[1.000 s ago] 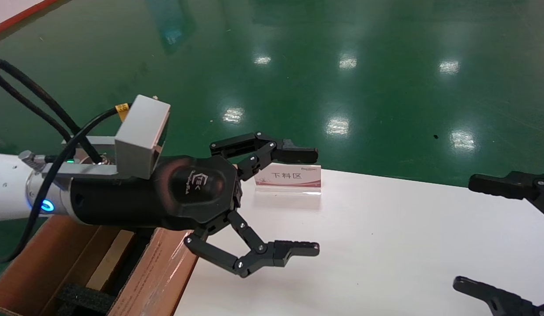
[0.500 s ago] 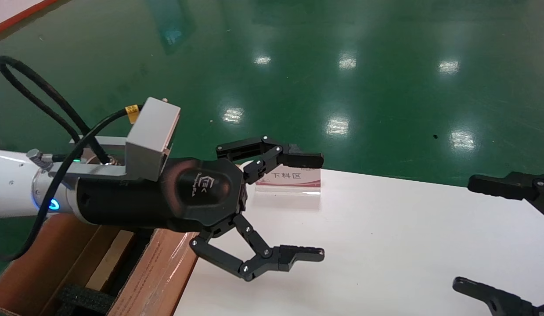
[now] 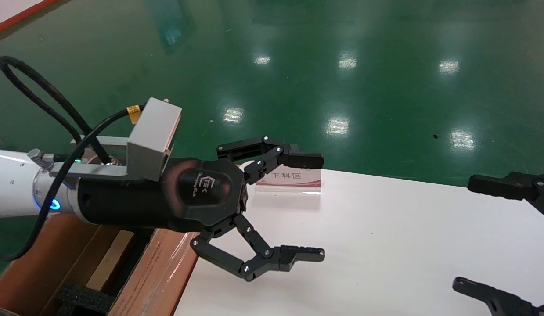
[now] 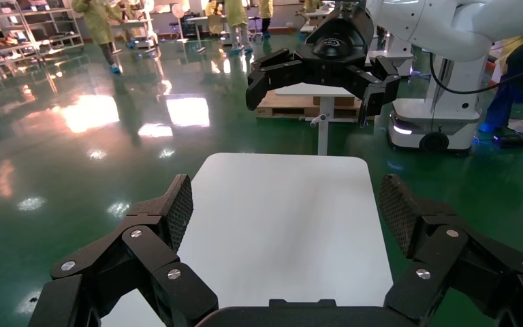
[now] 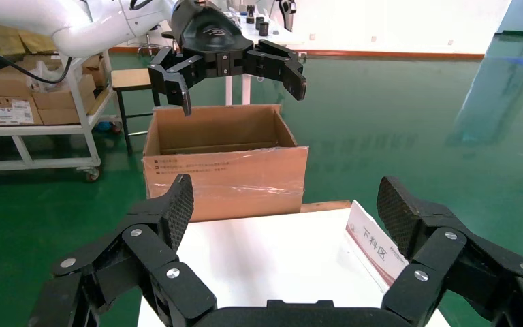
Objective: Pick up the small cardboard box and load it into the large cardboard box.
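Observation:
The large cardboard box (image 3: 160,272) stands at the table's left end, open, with black foam (image 3: 85,298) inside; it also shows in the right wrist view (image 5: 225,170), with shiny tape on its side. A lighter tan flat piece (image 3: 109,261) lies inside it; I cannot tell if it is the small cardboard box, which shows nowhere else. My left gripper (image 3: 318,206) is open and empty, held over the table's left part just past the box's edge; it also shows in its own wrist view (image 4: 287,204). My right gripper (image 3: 464,232) is open and empty at the right.
The white table (image 3: 386,245) has a small upright sign card (image 3: 293,177) at its far edge, also seen in the right wrist view (image 5: 374,245). Green floor lies beyond. Shelves with cartons (image 5: 13,102) stand far behind the large box.
My left gripper moved a little to the right and farther out over the table, still open and empty, and has since held nearly still. The right gripper has not moved.

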Available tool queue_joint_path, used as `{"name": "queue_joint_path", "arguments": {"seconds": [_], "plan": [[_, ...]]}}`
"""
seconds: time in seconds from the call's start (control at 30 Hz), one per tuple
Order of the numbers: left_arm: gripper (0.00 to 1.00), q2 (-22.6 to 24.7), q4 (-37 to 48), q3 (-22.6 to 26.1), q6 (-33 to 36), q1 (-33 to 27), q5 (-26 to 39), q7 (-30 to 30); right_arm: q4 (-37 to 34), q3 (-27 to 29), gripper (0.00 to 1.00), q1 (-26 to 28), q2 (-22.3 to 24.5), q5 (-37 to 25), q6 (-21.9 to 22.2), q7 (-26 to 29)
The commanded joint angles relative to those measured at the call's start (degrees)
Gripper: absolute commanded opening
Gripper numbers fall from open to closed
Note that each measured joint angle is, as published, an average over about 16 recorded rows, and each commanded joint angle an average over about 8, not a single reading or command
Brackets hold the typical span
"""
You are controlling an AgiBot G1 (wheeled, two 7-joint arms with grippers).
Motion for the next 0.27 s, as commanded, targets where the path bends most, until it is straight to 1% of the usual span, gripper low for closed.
{"name": "queue_joint_path", "arguments": {"seconds": [0.03, 0.27], "plan": [[1.00, 0.0, 0.0, 0.0, 0.0, 0.0, 0.0, 0.0, 0.0, 0.0, 1.00, 0.0, 0.0, 0.0, 0.0, 0.0], [1.00, 0.0, 0.0, 0.0, 0.0, 0.0, 0.0, 0.0, 0.0, 0.0, 1.00, 0.0, 0.0, 0.0, 0.0, 0.0]]}}
